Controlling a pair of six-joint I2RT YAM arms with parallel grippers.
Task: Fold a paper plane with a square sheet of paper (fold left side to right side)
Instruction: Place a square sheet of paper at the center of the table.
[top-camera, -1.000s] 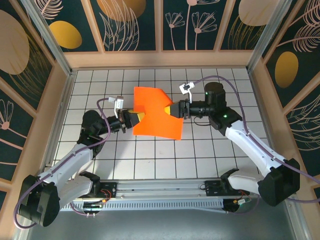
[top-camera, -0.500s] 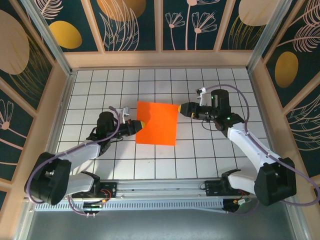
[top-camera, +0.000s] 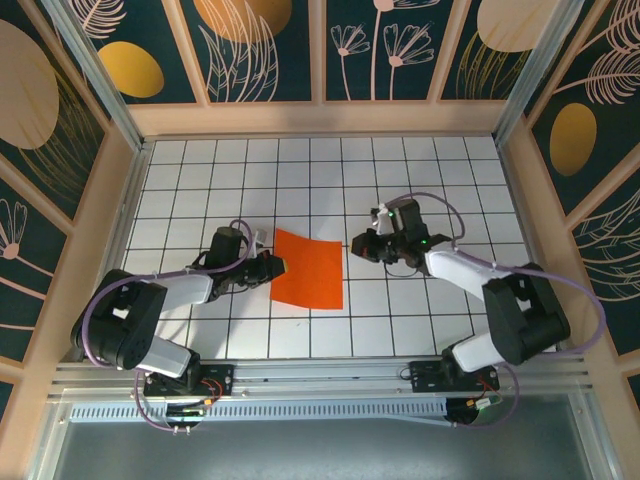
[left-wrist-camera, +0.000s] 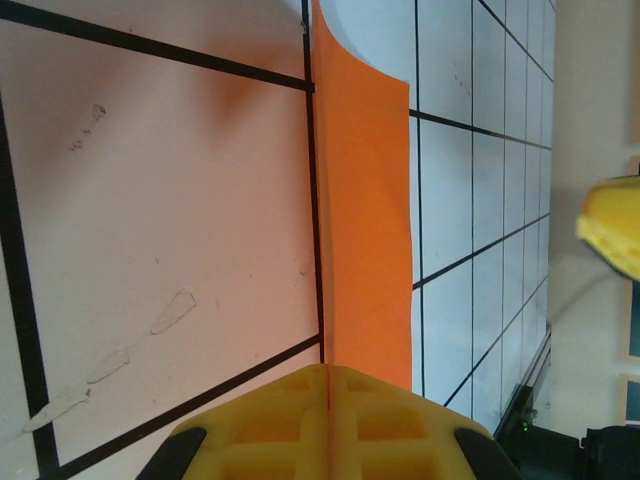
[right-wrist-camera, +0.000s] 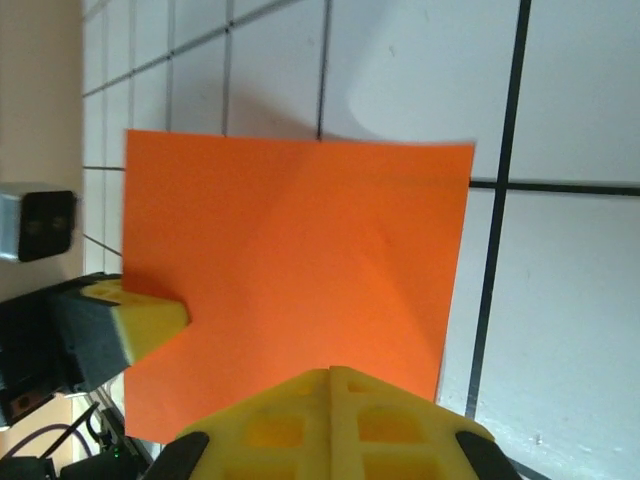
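The orange paper sheet (top-camera: 310, 270) lies open and nearly flat in the middle of the gridded bench (top-camera: 400, 170), between the two arms. Its far edge curls up a little. It looks square and single-layered. Faint diagonal creases show across it in the right wrist view, but no side is folded over.

The left claw (top-camera: 277, 265) is low at the sheet's left edge, its yellow fingers (left-wrist-camera: 300, 400) pressed together with the paper running into the seam between them, so it looks clamped on that edge. The right claw (top-camera: 358, 245) is at the opposite edge with its fingers together. I cannot tell whether it pinches the paper or only sits beside it.

The task looks barely begun. The left-to-right fold is not yet made, and every later crease of the plane is left to do.
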